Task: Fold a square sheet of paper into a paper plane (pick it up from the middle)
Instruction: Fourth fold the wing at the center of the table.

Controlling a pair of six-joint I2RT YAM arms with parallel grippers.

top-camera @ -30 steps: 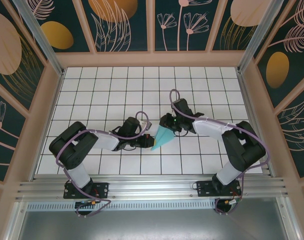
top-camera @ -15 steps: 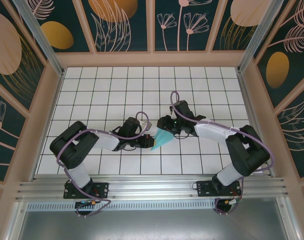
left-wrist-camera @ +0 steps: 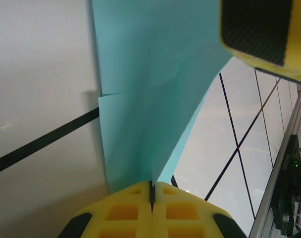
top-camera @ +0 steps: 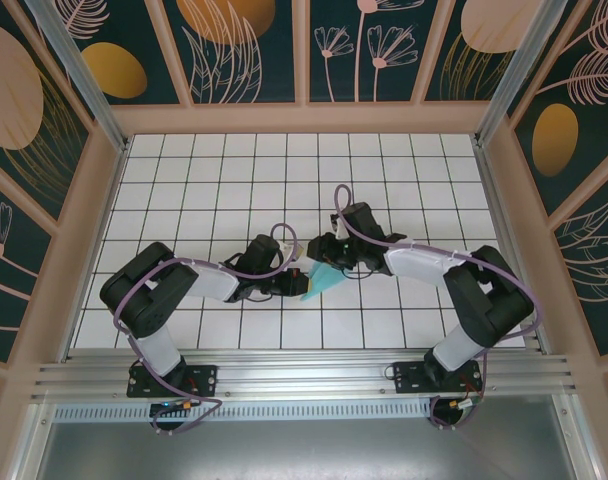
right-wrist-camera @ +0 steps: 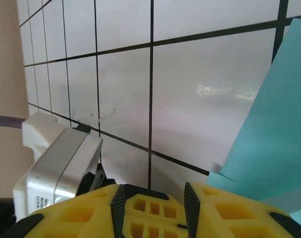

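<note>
The left hand [left-wrist-camera: 151, 191] is closed on one end of the half-folded paper plane [top-camera: 322, 277], which sits between both hands at the middle of the counter [top-camera: 384, 180]. The right hand [right-wrist-camera: 153, 198] is at the other edge of the paper; it is not gripping it. It should probably press the crease slowly, against a firm left hold.

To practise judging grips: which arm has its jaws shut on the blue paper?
The left arm: its jaws pinch the paper, which lies beside the right arm's jaws.
</note>
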